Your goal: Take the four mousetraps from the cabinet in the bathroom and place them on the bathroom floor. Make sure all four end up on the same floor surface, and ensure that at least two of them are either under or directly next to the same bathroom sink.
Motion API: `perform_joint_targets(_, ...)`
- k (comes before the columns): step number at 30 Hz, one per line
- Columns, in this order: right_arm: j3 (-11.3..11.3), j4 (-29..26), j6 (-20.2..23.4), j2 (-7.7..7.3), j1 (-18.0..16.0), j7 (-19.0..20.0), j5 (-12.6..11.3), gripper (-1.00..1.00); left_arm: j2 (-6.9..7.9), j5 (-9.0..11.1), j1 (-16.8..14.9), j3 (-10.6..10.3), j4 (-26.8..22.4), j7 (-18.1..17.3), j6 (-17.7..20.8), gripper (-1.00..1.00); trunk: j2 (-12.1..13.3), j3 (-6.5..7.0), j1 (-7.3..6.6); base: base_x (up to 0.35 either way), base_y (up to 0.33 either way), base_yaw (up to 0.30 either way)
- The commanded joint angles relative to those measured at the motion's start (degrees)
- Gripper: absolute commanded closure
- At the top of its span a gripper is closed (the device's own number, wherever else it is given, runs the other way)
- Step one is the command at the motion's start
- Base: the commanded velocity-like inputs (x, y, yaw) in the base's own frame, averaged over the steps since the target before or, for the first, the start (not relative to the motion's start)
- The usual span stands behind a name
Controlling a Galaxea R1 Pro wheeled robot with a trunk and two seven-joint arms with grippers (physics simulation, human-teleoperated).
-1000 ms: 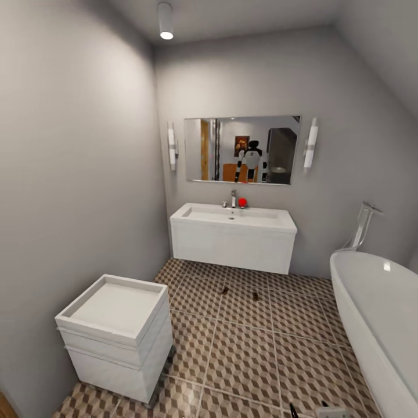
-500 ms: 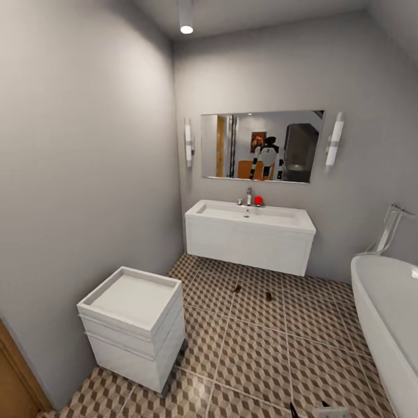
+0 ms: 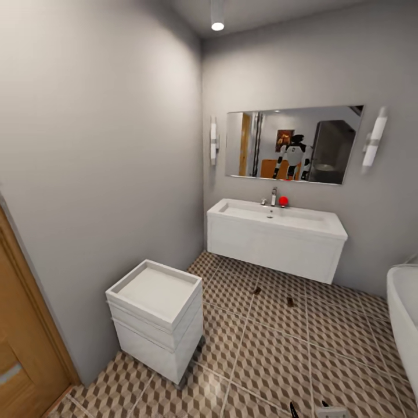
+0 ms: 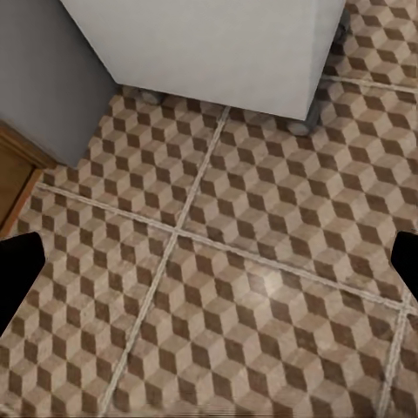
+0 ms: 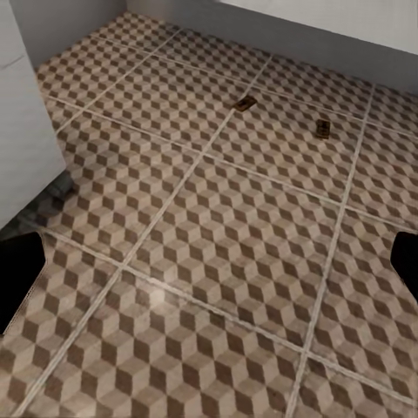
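Both pairs of jaws stand wide apart with nothing between them: the left gripper [image 4: 209, 261] shows its dark fingertips at the two edges of its wrist view over bare tile, and the right gripper [image 5: 209, 261] shows the same over the bathroom floor [image 3: 273, 360].

Two mousetraps lie on that floor, one [image 3: 257, 289] just in front of the wall-hung sink [image 3: 276, 235] and the other [image 3: 289, 301] a little apart from it, both near the sink's front edge. The right wrist view picks them up too, as small brown boards [image 5: 245, 103] and [image 5: 323, 129] on the cube-patterned tiles. I count two traps, so by my reckoning two are yet to be fetched; the cabinet they come from I cannot make out.

Each trap looks light, stiff and very flat, so it would probably slide on the tile if nudged. The long edges of the board seem the best grip, clear of the wire parts, which look likely to snag or slip.

Around them stand one white tray-topped drawer unit [image 3: 157, 316], one mirror [image 3: 293, 144] flanked by two wall lamps, one bathtub rim [image 3: 403, 325] and one wooden door [image 3: 23, 348].
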Motion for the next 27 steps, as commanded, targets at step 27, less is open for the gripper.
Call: perform_joint_targets(27, 0.4, 0.0, -0.2, -0.04, 0.0, 0.1, -0.6, -1.0, -0.03, 0.6, -0.1, -0.5, 0.2, 0.0, -0.3, -1.0, -0.1, -1.01, 0.01, 0.0, 0.0, 0.269)
